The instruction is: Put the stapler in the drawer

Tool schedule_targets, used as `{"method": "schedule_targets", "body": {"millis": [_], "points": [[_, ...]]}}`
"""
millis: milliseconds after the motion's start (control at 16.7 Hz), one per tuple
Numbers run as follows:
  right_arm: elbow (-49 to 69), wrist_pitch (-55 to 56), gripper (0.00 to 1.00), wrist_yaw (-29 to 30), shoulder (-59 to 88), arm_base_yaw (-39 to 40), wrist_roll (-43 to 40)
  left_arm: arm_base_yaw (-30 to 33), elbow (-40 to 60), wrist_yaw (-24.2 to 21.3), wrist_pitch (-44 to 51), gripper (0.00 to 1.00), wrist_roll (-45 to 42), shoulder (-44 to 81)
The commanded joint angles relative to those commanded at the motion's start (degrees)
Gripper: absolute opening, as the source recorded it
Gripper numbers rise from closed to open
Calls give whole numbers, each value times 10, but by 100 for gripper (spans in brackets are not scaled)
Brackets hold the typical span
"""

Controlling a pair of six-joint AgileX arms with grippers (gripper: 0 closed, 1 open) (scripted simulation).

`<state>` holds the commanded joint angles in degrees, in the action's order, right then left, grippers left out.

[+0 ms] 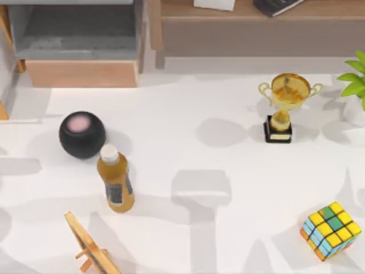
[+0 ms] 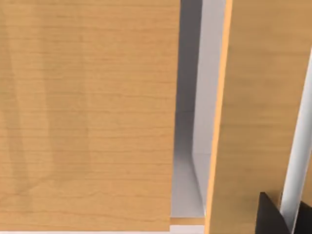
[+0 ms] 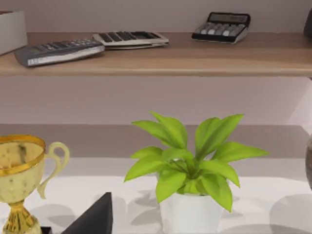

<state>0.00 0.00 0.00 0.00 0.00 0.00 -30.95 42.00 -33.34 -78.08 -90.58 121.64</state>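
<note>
The drawer (image 1: 80, 43) stands open at the upper left of the frame (grey inside, tan front), the stapler nowhere I can place; whether either hand is open or closed I cannot tell; the bottle (image 1: 116, 180) stands on the bench (image 1: 188, 142).

On your white surface (image 1: 188, 120) the left half carries a black ball-shaped object with a pink top (image 1: 82, 134), and just beside it, nearer to you, an amber bottle with a white cap (image 1: 116, 181). Near the front left edge you have a small wooden easel-like stand (image 1: 91, 246), tilted. A gold trophy on a black base (image 1: 283, 104) stands to the far right, with a potted green plant in a white pot (image 3: 191, 170) at the right edge. A colourful puzzle cube (image 1: 331, 230) sits near right. Along the far shelf (image 3: 161, 56) lie what look like calculators (image 3: 222, 27) and a keyboard (image 3: 130, 39).
</note>
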Motion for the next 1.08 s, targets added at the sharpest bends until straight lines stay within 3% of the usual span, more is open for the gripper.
{"method": "schedule_targets", "body": {"millis": [300,720,1080], "points": [[0,0,100,0,0,0,0,2,7,2,8,0,1,7],[0,0,100,0,0,0,0,47,137,48,76,0,3,61],[0,0,100,0,0,0,0,48,147,50,85,0,3,68]]}}
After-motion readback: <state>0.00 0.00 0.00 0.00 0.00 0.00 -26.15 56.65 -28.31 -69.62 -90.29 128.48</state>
